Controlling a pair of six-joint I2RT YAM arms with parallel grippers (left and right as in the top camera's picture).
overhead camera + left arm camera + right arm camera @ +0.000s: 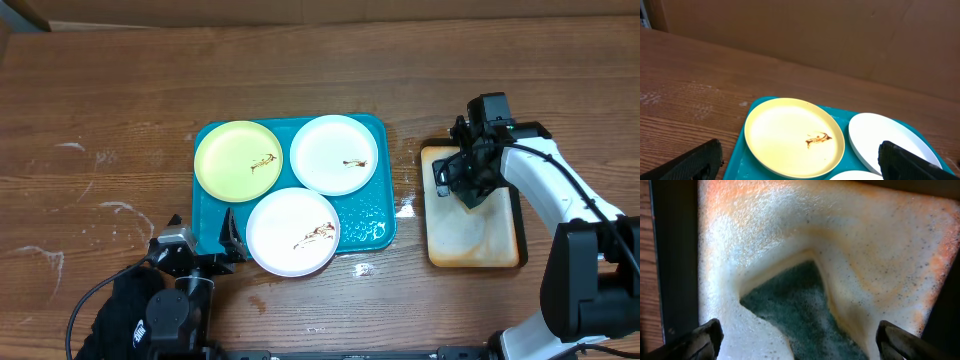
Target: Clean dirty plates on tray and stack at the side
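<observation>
Three plates lie on the teal tray (372, 225): a pale yellow-green plate (237, 160) at the back left, a white plate (334, 153) at the back right and a white plate (292, 231) at the front. Each has a small brown smear. My left gripper (215, 262) is open and empty, low at the tray's front left edge; its view shows the yellow-green plate (790, 135) and a white plate (890, 142). My right gripper (470, 185) is open over the cream tray (470, 240), straddling a dark green sponge (800, 310) in foam.
The cream tray with a dark rim (670, 255) holds soapy, orange-tinged foam right of the teal tray. Water drops (405, 208) lie on the wooden table between the trays. A brown cardboard wall (840, 35) stands behind the table.
</observation>
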